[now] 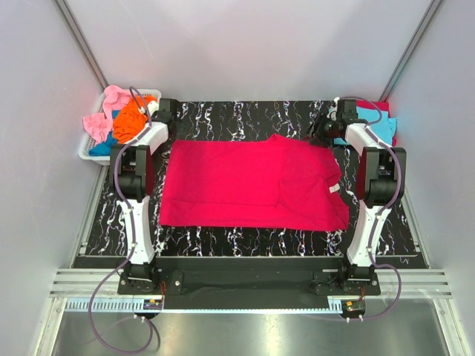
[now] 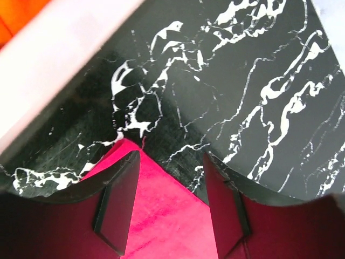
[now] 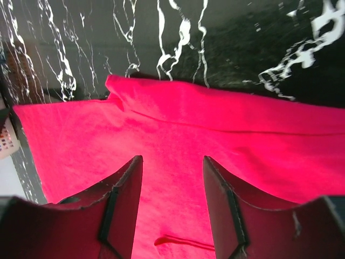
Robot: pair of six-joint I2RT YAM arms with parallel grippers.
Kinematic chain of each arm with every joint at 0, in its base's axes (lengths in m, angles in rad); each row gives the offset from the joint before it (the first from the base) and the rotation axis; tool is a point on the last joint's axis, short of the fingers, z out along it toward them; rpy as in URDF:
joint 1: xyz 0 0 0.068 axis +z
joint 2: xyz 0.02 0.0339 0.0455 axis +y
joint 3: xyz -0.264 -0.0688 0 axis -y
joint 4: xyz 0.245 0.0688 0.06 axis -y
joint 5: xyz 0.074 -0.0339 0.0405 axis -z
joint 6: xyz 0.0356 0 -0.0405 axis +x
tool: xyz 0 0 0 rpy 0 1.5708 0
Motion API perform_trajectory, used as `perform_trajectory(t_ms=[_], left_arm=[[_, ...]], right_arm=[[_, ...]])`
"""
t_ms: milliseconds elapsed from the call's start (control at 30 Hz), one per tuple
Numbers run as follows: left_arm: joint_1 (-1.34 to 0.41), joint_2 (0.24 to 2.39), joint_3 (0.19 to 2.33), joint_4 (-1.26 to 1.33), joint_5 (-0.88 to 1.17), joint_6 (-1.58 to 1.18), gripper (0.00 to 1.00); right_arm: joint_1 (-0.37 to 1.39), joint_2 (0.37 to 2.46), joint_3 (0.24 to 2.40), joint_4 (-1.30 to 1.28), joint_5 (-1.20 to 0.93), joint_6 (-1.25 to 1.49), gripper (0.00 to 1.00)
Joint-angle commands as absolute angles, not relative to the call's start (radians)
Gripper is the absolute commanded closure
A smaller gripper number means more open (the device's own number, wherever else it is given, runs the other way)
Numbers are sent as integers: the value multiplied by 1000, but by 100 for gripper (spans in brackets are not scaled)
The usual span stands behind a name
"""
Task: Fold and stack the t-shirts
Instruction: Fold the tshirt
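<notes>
The large crimson-red t-shirt [image 1: 252, 185] lies spread flat on the black marbled table [image 1: 245, 115]. My left gripper [image 1: 167, 119] is open and empty, low over the shirt's far left corner [image 2: 161, 216], with its jaws either side of that corner [image 2: 171, 156]. My right gripper [image 1: 324, 127] is open and empty above the shirt's far right part, with red cloth [image 3: 178, 124] between and beyond its jaws [image 3: 172, 159]. The pink shirt [image 1: 111, 100], the orange one [image 1: 132, 119] and the blue one [image 1: 104, 141] lie bunched in the basket. A cyan shirt [image 1: 378, 122] lies at the far right.
The white slotted basket [image 1: 87, 152] stands on the table's far left corner. The cyan shirt rests on a dark red cloth [image 1: 392, 137] at the far right corner. Grey walls close in on both sides and the back.
</notes>
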State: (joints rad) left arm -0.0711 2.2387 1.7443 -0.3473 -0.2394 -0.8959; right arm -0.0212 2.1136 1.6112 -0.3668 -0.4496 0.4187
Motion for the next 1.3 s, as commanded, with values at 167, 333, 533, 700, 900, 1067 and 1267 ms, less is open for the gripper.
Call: perform_trajectory(t_ms=[167,333,533,700,900,1067,1267], left_arm=[[-66,2243,1746,-492,-400,-922,42],[-72,2256,1778,-555,-423,-930,41],[-77,2296,1835,-595,-422,-940,44],[-78,2336,1879,-600,-385,-934,52],[-89,2364,1920,-601,-373,-916,50],[-101,2379,1942,-606,-373,-897,49],[-115,2373,1939,-611,-380,-882,79]], right_arm=[[-35,2103,1608,-322,-489,445,46],[-35,2097,1595,-314,-500,451,47],[-40,2089,1592,-316,-505,454,48],[-44,2088,1589,-314,-509,459,48],[-51,2095,1588,-313,-512,468,49],[-57,2103,1591,-314,-509,479,50],[-63,2108,1592,-314,-515,486,51]])
